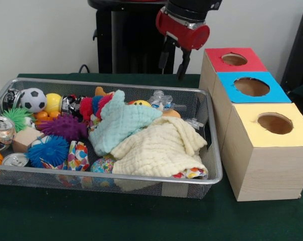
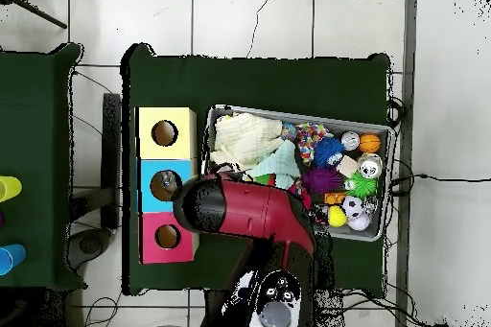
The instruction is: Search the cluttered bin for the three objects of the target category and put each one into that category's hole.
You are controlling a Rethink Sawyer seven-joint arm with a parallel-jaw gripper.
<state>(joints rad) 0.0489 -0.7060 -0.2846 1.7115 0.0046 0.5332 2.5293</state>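
The silver wire-mesh bin point(image 1: 116, 182) stands on the green table, full of toys; it also shows in the overhead view point(image 2: 297, 115). One crinkled clear plastic bottle point(image 1: 160, 100) pokes up at the bin's far side behind the cloths. Another clear piece point(image 1: 194, 122) lies by the right wall. Other bottles are hidden. My gripper point(image 1: 172, 72) hangs open and empty above the bin's far rim, left of the red-topped box. In the overhead view the red arm point(image 2: 249, 210) covers the gripper.
Three wooden boxes with holes stand right of the bin: red top point(image 1: 234, 59), blue top point(image 1: 252, 86), yellow top point(image 1: 274, 123). A mint cloth point(image 1: 121, 123) and a cream cloth point(image 1: 159, 148) cover the bin's middle. Spiky balls point(image 1: 66, 126), silver cans point(image 1: 1, 130) and a soccer ball point(image 1: 33, 99) lie left.
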